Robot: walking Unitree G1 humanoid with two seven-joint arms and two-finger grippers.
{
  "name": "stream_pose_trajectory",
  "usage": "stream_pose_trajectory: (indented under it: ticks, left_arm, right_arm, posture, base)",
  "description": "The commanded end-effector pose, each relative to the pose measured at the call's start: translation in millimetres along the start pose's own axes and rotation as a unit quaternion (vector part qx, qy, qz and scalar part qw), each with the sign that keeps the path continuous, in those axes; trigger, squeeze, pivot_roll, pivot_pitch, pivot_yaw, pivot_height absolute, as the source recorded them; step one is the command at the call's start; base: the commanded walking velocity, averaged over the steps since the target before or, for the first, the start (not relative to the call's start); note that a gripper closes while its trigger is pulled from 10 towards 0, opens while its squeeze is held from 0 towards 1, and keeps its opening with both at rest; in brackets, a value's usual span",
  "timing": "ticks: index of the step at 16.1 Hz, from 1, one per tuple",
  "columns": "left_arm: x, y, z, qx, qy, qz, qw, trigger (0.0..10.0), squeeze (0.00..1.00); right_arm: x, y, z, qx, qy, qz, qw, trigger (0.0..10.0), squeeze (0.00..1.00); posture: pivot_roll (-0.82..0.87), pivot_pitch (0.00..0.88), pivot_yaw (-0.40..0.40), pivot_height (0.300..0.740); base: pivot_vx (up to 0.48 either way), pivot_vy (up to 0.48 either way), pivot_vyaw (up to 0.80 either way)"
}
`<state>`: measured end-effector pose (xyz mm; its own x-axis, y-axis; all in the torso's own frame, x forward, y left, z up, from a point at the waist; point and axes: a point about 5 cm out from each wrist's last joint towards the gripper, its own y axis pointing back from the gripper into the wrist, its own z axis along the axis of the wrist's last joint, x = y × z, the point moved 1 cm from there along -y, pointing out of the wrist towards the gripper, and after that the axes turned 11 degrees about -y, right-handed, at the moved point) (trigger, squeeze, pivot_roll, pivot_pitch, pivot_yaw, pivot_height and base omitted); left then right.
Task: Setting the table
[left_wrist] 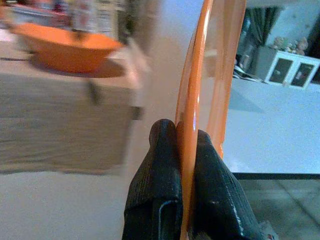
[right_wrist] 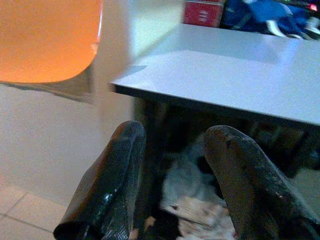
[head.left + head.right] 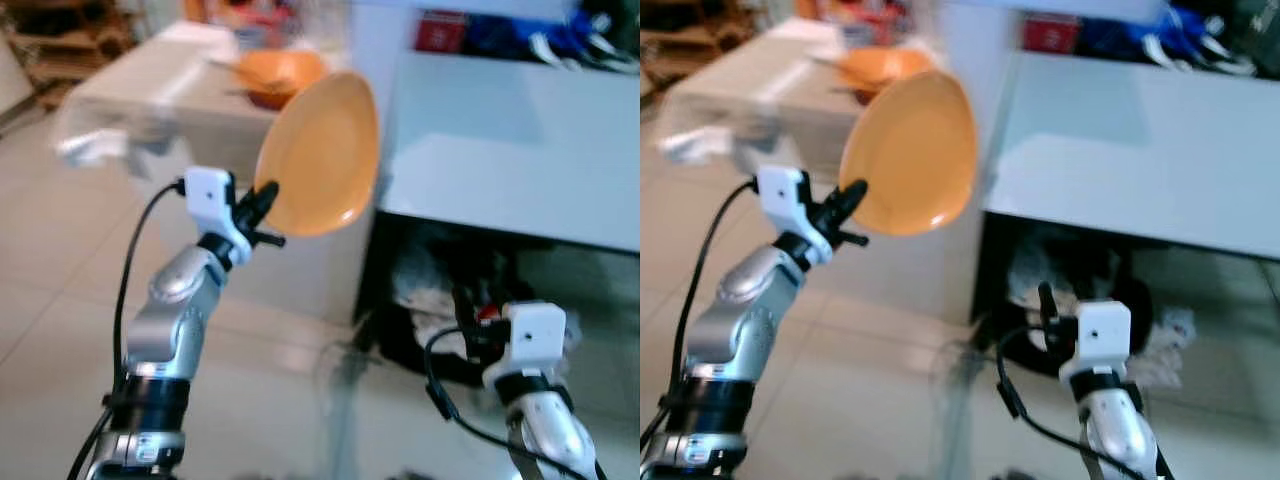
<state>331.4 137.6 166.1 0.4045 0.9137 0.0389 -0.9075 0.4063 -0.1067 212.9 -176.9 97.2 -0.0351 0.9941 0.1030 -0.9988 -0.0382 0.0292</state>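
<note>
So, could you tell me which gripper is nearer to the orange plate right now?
Left. The left gripper is clamped on the orange plate at its lower rim, holding it up on edge. The right gripper is low, near the dark space under the white table, apart from the plate.

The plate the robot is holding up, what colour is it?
Plain orange, no pattern. The plate, pinched by the left gripper, shows best in the left eye view.

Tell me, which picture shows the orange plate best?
The left eye view: the whole orange plate shows, pinched at its rim by the left gripper. The left wrist view catches it edge-on; the right wrist view just a corner.
</note>
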Motion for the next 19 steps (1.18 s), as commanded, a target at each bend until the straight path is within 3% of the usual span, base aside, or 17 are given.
stream_pose_trajectory:
  ticks: [1,7,12,14,15,17,19]
  left_arm:
    - [-15.5,-7.5,9,-0.023,-0.003,-0.029,0.999,0.0,0.00]
    - [-7.4,-6.5,16,-0.034,-0.011,-0.011,0.999,0.0,0.00]
    - [-3.1,8.1,20,-0.028,-0.020,0.009,0.999,0.0,0.00]
    - [15.4,34.5,-12,0.042,0.015,0.095,0.994,0.0,0.00]
    - [22.1,57.7,-32,0.088,0.040,0.140,0.985,0.0,0.00]
    - [17.5,77.1,-42,0.116,0.055,0.148,0.981,0.0,0.00]
    - [-4.9,87.8,-25,0.097,0.054,0.096,0.989,0.0,0.00]
  right_arm:
    - [-7.1,3.2,2,-0.005,0.011,-0.015,1.000,10.0,0.00]
    - [-9.8,12.5,0,-0.003,0.019,-0.022,1.000,10.0,0.00]
    - [-8.1,12.5,-2,-0.003,0.017,-0.019,1.000,10.0,0.00]
    - [-7.1,12.2,-4,-0.002,0.017,-0.014,1.000,10.0,0.00]
    - [-8.2,12.7,-5,-0.002,0.017,-0.016,1.000,10.0,0.00]
    - [-9.9,13.3,-6,-0.003,0.016,-0.018,1.000,10.0,0.00]
    - [-14.1,15.2,-8,-0.004,0.016,-0.018,1.000,10.0,0.00]
  posture:
    - [-0.09,0.026,0.038,0.740]
    - [-0.09,0.026,0.043,0.740]
    - [-0.07,0.026,0.048,0.740]
    - [-0.07,0.020,0.056,0.740]
    - [-0.07,0.019,0.059,0.740]
    - [-0.07,0.017,0.059,0.740]
    - [-0.06,0.011,0.059,0.740]
  base:
    - [0.000,-0.424,-0.64]
    - [0.161,-0.416,-0.20]
    - [0.243,-0.412,0.00]
    - [0.240,-0.412,0.00]
    - [0.251,-0.405,0.00]
    - [0.247,-0.409,0.00]
    - [0.255,-0.403,0.00]
